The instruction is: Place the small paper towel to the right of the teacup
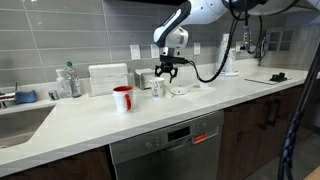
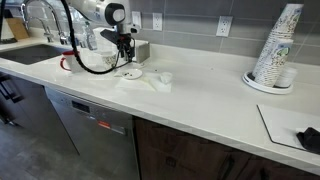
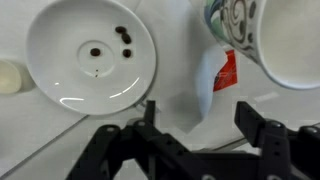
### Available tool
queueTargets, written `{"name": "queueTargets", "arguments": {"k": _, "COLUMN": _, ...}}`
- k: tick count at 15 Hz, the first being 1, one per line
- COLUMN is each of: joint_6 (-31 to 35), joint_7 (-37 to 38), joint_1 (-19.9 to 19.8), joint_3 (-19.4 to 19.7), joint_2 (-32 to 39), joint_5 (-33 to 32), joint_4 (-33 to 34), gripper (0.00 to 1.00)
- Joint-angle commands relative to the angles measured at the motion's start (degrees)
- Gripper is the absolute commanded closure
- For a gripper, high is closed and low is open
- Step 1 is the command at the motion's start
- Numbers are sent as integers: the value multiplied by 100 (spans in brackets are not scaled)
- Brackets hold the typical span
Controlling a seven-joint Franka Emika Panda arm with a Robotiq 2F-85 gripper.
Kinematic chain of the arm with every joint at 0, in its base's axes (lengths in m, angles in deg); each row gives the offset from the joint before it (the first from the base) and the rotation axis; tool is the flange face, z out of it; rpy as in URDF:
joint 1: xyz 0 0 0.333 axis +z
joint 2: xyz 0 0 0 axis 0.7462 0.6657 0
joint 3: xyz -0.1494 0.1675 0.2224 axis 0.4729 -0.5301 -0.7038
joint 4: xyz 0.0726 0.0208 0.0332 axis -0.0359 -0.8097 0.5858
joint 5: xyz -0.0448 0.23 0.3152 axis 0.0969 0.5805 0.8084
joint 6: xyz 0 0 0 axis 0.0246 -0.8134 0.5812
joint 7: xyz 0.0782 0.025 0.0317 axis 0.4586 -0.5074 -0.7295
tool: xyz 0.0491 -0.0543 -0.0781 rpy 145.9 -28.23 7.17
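While the tool (image 3: 198,118) hangs spread and empty just beside the teacup (image 3: 255,35), the step in hand looks like the reach for the towel (image 3: 207,90), which I take to be the white scrap with a red patch lying on the tabletop (image 3: 178,30) against the teacup, on its saucer (image 3: 90,55) side. The next move calls for a drop and a light pinch clear of the teacup. The wrist view shows the scrap and the spread tool; in an exterior view a red mug (image 1: 122,97) stands beside the teacup.
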Motion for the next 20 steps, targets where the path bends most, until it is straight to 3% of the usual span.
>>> {"name": "queueTargets", "arguments": {"k": 1, "joint_6": 308, "joint_7": 6, "joint_1": 91, "joint_3": 95, "joint_2": 265, "joint_5": -173, "joint_4": 146, "gripper": 0}}
{"name": "queueTargets", "arguments": {"k": 2, "joint_6": 362, "joint_7": 12, "joint_1": 109, "joint_3": 114, "joint_2": 304, "joint_5": -224, "joint_4": 154, "gripper": 0}}
{"name": "queueTargets", "arguments": {"k": 3, "joint_6": 393, "joint_7": 8, "joint_1": 118, "joint_3": 114, "joint_2": 335, "joint_5": -255, "joint_4": 159, "gripper": 16}}
{"name": "queueTargets", "arguments": {"k": 4, "joint_6": 382, "joint_7": 2, "joint_1": 120, "joint_3": 107, "joint_2": 354, "joint_5": -274, "joint_4": 167, "gripper": 25}}
{"name": "queueTargets", "arguments": {"k": 5, "joint_6": 344, "joint_7": -10, "joint_1": 117, "joint_3": 91, "joint_2": 372, "joint_5": -278, "joint_4": 171, "gripper": 29}}
{"name": "queueTargets", "arguments": {"k": 13, "joint_6": 265, "joint_7": 1, "joint_1": 183, "joint_3": 110, "joint_2": 405, "joint_5": -407, "joint_4": 148, "gripper": 91}}
{"name": "queueTargets", "arguments": {"k": 17, "joint_6": 201, "joint_7": 1, "joint_1": 201, "joint_3": 113, "joint_2": 371, "joint_5": -464, "joint_4": 123, "gripper": 99}}
{"name": "queueTargets", "arguments": {"k": 20, "joint_6": 139, "joint_7": -5, "joint_1": 191, "joint_3": 90, "joint_2": 318, "joint_5": -448, "joint_4": 90, "gripper": 94}}
